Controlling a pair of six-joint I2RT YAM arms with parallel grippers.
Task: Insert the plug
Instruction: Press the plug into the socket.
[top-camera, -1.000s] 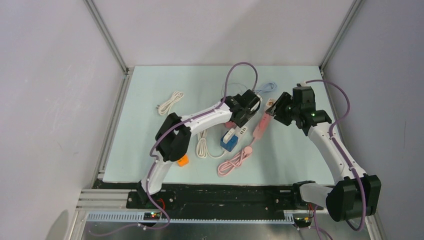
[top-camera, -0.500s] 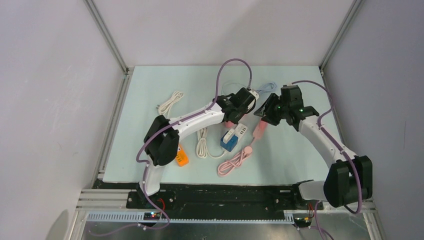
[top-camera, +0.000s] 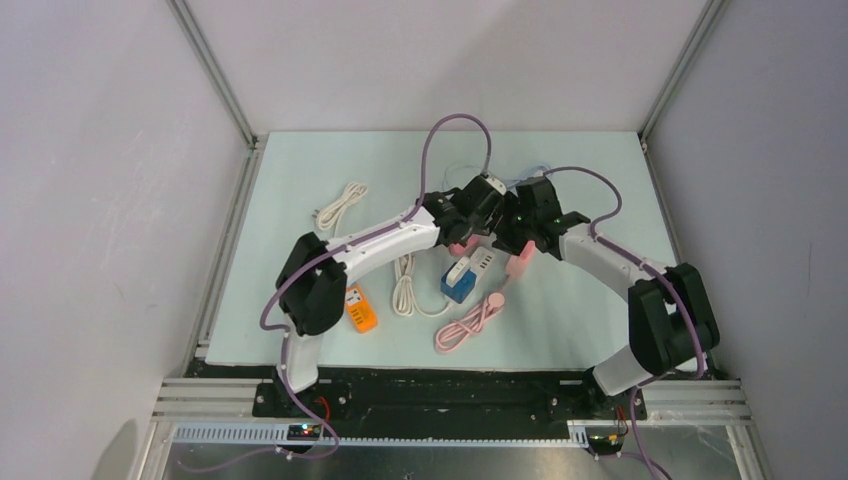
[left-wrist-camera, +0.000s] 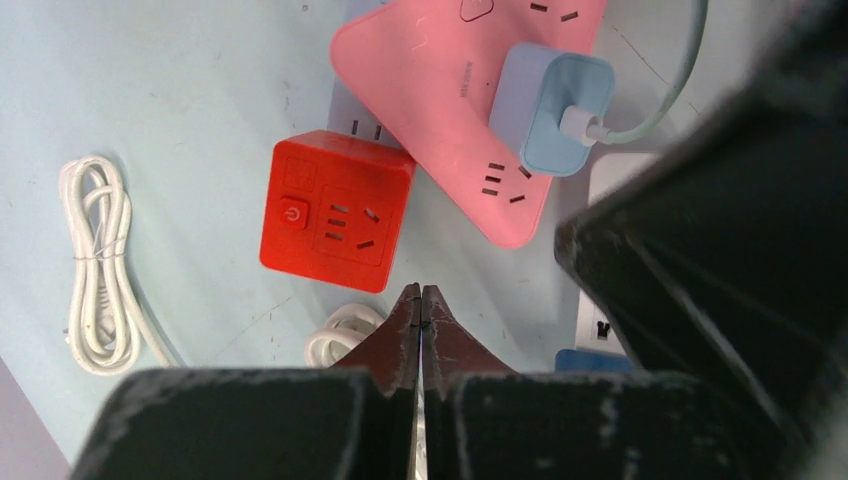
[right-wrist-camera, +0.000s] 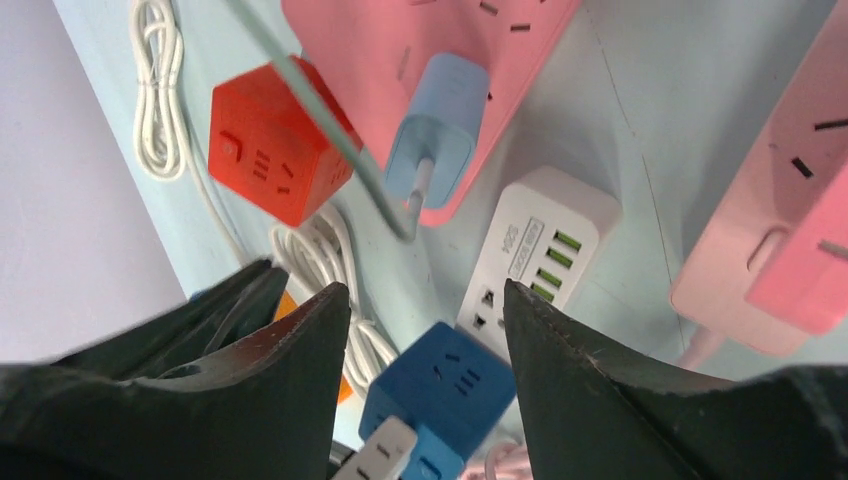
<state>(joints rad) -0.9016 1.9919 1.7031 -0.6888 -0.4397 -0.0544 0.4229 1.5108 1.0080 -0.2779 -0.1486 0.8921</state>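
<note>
While left gripper (left-wrist-camera: 421, 296) sits closed, right gripper (right-wrist-camera: 422, 290) parted, pale-blue plug (left-wrist-camera: 550, 105) in pink strip (left-wrist-camera: 430, 80).

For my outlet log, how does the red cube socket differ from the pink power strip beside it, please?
The red cube socket is blocky; the pink power strip is flat. The strip holds a pale blue adapter; the cube's visible sockets are empty. Both face up.

We count two pink power strips (right-wrist-camera: 400, 40), two socket cubes (right-wrist-camera: 265, 155), one white strip (right-wrist-camera: 535, 250). We see two white coils (top-camera: 340, 205), one blue plug (right-wrist-camera: 435, 125).
</note>
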